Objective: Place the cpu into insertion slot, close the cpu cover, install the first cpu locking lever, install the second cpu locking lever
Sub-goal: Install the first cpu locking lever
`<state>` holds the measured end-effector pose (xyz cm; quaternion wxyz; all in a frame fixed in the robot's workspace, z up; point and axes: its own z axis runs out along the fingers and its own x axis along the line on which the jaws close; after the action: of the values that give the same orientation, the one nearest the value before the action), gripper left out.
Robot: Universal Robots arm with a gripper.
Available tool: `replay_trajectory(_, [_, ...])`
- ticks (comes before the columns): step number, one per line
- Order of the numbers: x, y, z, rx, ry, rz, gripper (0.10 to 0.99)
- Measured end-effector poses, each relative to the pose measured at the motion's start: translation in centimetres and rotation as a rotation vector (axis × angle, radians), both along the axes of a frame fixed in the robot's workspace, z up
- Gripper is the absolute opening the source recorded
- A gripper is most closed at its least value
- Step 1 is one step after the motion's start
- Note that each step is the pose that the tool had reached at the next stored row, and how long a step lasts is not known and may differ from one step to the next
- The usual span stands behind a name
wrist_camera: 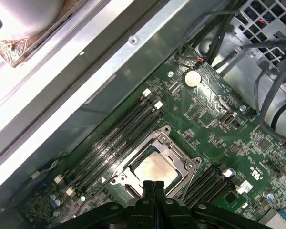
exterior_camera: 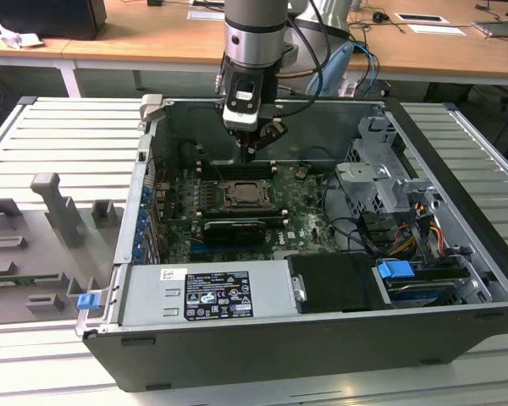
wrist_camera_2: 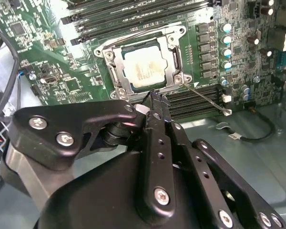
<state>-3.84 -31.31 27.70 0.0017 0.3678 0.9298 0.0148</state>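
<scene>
Closest to you in both wrist views is the black body of the gripper. Its two fingers are pressed together at the tip, with nothing visible between them. The tip hangs over the edge of the socket, on the side where a bank of memory slots begins. You cannot tell whether it touches metal there.

Chip: seated flat in the socket, dull silver top showing through the cut-out. Cover frame: lying down over the chip's edges, not raised. One thin wire lever angles out from the socket corner and stands raised in the air, its free end well clear of the frame.

Room to move, from the exterior view:
- Your arm stands over the open computer case, and the gripper hangs just above the green board at the socket's far side.
- Memory slots flank the socket closely on two opposite sides.
- A grey case wall runs alongside the far bank of slots, near it.
- The drive cage and the dark cables sit toward the exterior view's right, well apart from the socket.
- The power supply lies along the near wall, also apart from the socket.
- Straight above the socket the space is open apart from your own gripper.
</scene>
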Motion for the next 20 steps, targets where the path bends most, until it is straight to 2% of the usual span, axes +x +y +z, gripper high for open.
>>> replay_trajectory(2, [0.0, 0.0, 0.0, 0.0, 0.0, 0.031, 0.106])
replay_trajectory(4, [0.0, 0.0, -0.01, 0.0, 0.0, 0.086, 0.106])
replay_trajectory(16, [0.0, 0.0, -0.05, 0.0, 0.0, 0.228, 0.106])
replay_trajectory(18, [0.0, 0.0, -0.07, 0.0, 0.0, 0.291, 0.106])
replay_trajectory(20, [0.0, 0.0, -0.09, 0.0, 0.0, 0.329, 0.106])
